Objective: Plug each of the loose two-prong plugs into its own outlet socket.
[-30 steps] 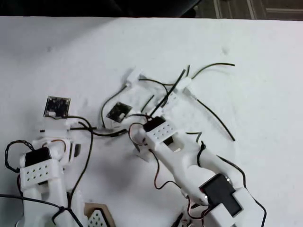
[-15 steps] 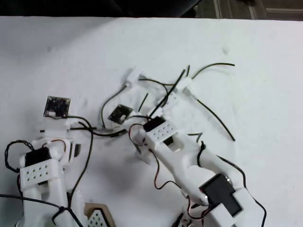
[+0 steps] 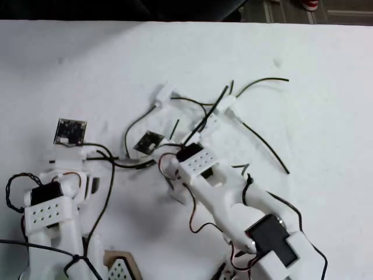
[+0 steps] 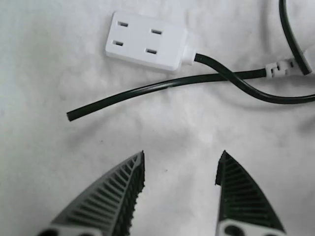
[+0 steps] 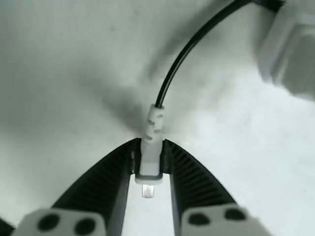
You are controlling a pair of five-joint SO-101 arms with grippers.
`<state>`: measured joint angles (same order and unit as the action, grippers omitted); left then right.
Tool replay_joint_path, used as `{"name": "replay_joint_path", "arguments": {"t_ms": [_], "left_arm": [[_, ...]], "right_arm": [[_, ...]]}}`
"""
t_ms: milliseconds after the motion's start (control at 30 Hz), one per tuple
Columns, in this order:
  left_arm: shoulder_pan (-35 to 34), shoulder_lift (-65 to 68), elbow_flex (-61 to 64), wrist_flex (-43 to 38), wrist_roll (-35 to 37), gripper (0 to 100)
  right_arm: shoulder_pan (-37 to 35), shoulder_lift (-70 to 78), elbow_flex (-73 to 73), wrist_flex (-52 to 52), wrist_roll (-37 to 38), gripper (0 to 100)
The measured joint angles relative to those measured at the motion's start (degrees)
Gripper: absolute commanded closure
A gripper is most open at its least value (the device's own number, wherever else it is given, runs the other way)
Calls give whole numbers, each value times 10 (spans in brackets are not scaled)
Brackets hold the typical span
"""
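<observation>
A white outlet block (image 4: pixel 147 40) with two pairs of slots lies on the white cloth, its dark cord (image 4: pixel 231 81) running off to one side. My left gripper (image 4: pixel 181 169) hovers open a short way from it, with nothing between the fingers. From above, that outlet (image 3: pixel 70 132) sits just beyond the left arm (image 3: pixel 51 204). My right gripper (image 5: pixel 149 143) is shut on a white two-prong plug (image 5: pixel 150 160) whose black cord (image 5: pixel 187 54) leads away over the cloth. A second outlet block (image 3: pixel 148 141) lies just beyond the right arm (image 3: pixel 201 166).
More white plugs (image 3: pixel 165 93) (image 3: pixel 227 104) (image 3: pixel 211 121) and tangled black cords (image 3: pixel 265 146) lie across the middle of the table. A loose cord end (image 4: pixel 71 116) rests near the left outlet. The table's far edge (image 3: pixel 186 22) runs along the back.
The plug in my right gripper and its cord have shifted slightly, and the right arm has nudged a little. The left arm has kept still.
</observation>
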<state>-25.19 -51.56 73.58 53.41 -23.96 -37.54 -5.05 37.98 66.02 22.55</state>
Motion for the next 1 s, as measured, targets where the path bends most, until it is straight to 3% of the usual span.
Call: {"name": "replay_joint_path", "arguments": {"t_ms": [200, 467, 700, 1000], "left_arm": [[0, 0, 0, 0, 0, 762], [0, 0, 0, 0, 0, 763], [0, -15, 2, 0, 4, 763], [1, -221, 33, 1, 69, 763]], "right_arm": [[-34, -138, -33, 106, -44, 981], [-45, -337, -25, 126, -133, 981], [-44, -438, 92, 7, -215, 981], [-45, -539, 231, -139, -250, 981]]}}
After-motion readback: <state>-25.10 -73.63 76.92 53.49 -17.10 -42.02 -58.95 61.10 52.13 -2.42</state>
